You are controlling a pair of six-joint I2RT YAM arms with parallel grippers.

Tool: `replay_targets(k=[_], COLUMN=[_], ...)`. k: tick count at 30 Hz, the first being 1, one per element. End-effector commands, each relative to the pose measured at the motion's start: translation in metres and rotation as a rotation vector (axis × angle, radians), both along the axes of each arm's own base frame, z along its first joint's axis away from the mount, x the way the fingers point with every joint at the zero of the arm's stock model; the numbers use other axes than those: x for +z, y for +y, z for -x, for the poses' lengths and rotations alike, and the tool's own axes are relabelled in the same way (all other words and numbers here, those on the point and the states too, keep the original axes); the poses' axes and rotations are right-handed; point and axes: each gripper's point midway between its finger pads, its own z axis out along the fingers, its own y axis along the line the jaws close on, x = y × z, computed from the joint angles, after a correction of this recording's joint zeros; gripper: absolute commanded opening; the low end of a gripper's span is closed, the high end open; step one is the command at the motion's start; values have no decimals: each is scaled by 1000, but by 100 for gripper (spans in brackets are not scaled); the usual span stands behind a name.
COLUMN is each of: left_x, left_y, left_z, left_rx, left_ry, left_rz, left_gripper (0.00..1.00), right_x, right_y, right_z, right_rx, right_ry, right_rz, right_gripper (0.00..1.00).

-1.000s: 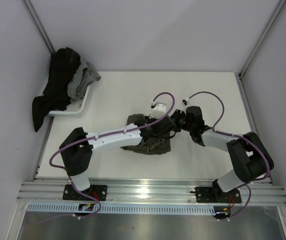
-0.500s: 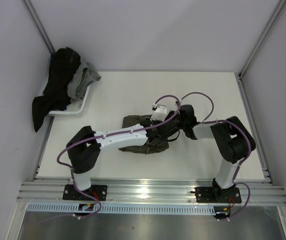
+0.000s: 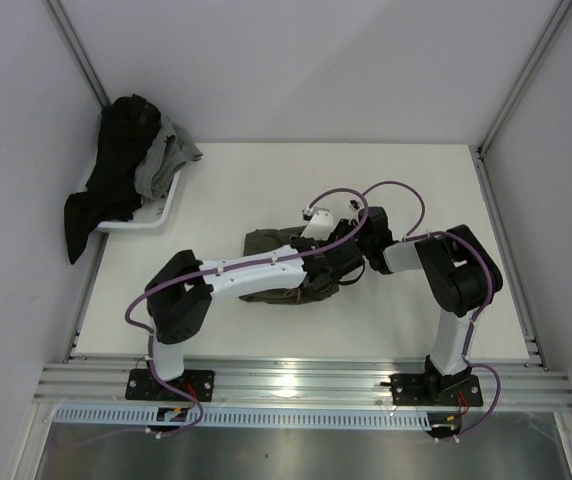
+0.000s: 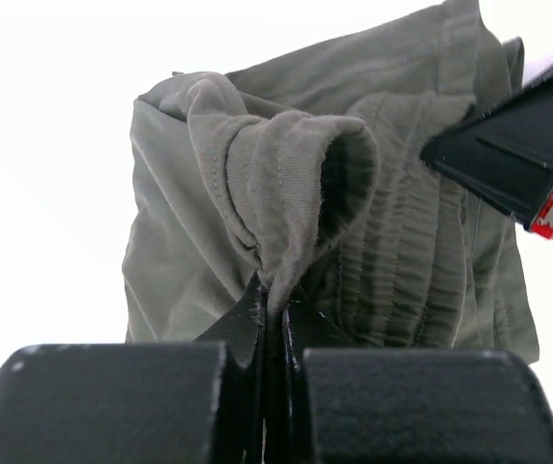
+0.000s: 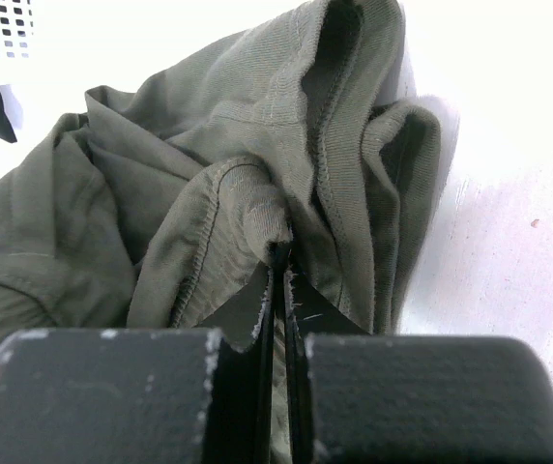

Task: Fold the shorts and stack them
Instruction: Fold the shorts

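Note:
The olive-green shorts (image 3: 278,243) lie bunched at the middle of the white table, partly under both arms. In the left wrist view my left gripper (image 4: 274,295) is shut on a fold of the shorts (image 4: 286,164), pinching a hemmed edge beside the gathered waistband. The right wrist view has my right gripper (image 5: 278,261) shut on another hemmed fold of the shorts (image 5: 209,145). From above, the left gripper (image 3: 334,262) and the right gripper (image 3: 351,250) meet over the right end of the fabric, close together.
A white basket (image 3: 166,205) at the table's far left corner holds a pile of dark and grey clothes (image 3: 126,165) that hangs over its edge. Grey walls close in the left, right and back sides. An aluminium rail (image 3: 296,380) runs along the near edge.
Both grippers have kept the shorts' right end in about the same place, the right one moving lower. The right arm folded in toward the centre and the fabric stayed about as wide.

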Motion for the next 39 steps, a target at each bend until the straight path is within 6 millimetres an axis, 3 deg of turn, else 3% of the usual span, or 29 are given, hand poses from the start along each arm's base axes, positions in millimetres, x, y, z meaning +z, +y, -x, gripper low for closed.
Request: replay_targets(k=[1, 5, 10, 14, 20, 26, 31, 32, 33, 35, 36, 39], left_x=[32, 29, 22, 13, -22, -46, -49, -50, -49, -42, -38, -21], left_y=[-1, -14, -28, -40, -55, -61, -69, -69, -67, -66, -65, -65], left_z=[-5, -8, -13, -18, -26, -37, -42, -42, -43, -44, -45, -46], left_rx=[43, 8, -8, -24, -45, -38, -54, -56, -53, -50, -49, -67], left_ry=[-85, -90, -83, -80, -33, 9, 28, 40, 43, 47, 48, 59], left_rz=[43, 34, 31, 37, 21, 30, 61, 67, 72, 105, 123, 206], left_gripper=[1, 0, 0, 0, 1, 5, 26, 33, 49, 61, 72, 84], right_x=[12, 36, 50, 47, 26, 17, 18, 18, 18, 16, 15, 14], right_y=[-3, 4, 10, 12, 14, 16, 17, 17, 16, 15, 15, 15], right_z=[-20, -28, -37, -42, -43, -40, -42, -42, -42, -41, -41, -40], right_rx=[-30, -11, 15, 36, 66, 92, 93, 96, 96, 95, 95, 95], right_ry=[-82, -149, -188, -193, -153, -128, -123, -123, -121, -118, -116, -109], right_rz=[29, 28, 32, 14, 0, -53, -70, -70, -70, -69, -68, -75], right_gripper=[0, 0, 0, 0, 1, 8, 9, 9, 9, 8, 8, 10])
